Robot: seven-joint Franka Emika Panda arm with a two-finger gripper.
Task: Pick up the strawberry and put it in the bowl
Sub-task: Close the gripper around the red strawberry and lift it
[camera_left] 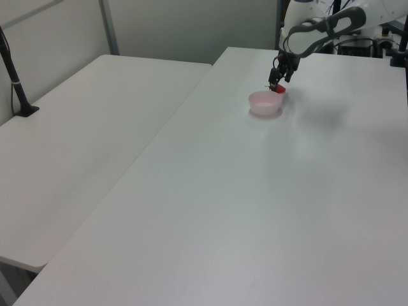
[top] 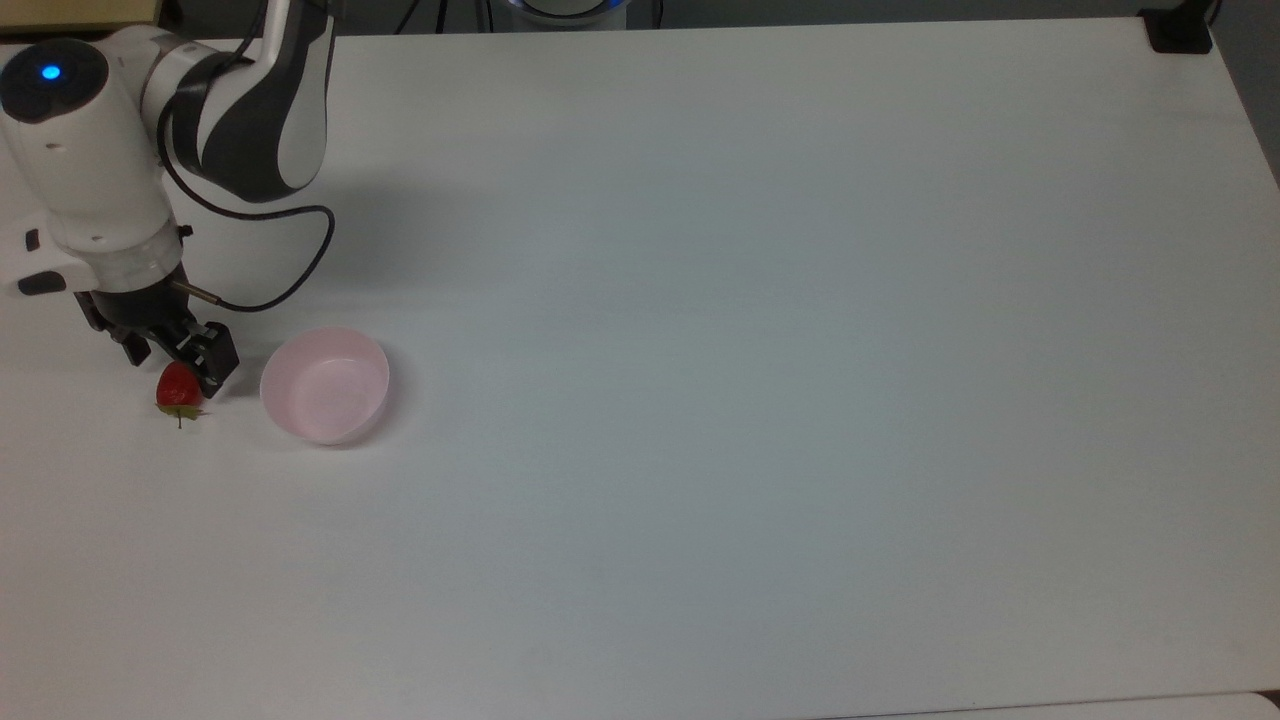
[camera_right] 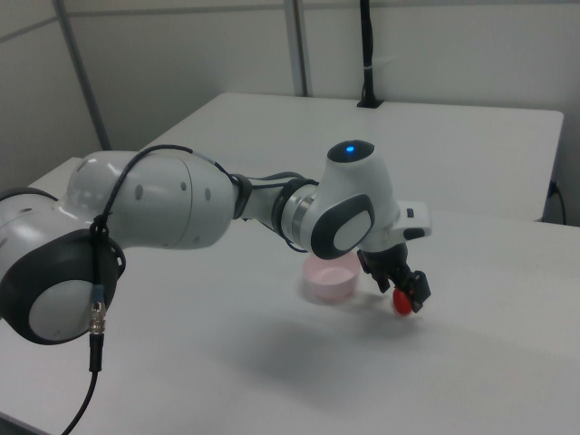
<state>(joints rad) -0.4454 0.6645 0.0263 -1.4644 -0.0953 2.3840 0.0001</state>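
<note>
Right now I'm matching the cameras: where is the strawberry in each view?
Top view: strawberry far left, left of the pink bowl.
Left view: strawberry upper right, just behind the bowl.
Right view: strawberry right of centre, right of the bowl.
Shared landmark: the pink bowl.

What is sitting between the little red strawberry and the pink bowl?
A finger of the pincer. In the top view, one finger reaches in between the strawberry and the bowl; the pincer is at the berry's upper end and bowl side.

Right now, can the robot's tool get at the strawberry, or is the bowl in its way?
Probably yes. The tool is open and low around the strawberry on the table. The bowl sits apart, toward the top view's right, blocking nothing.
</note>
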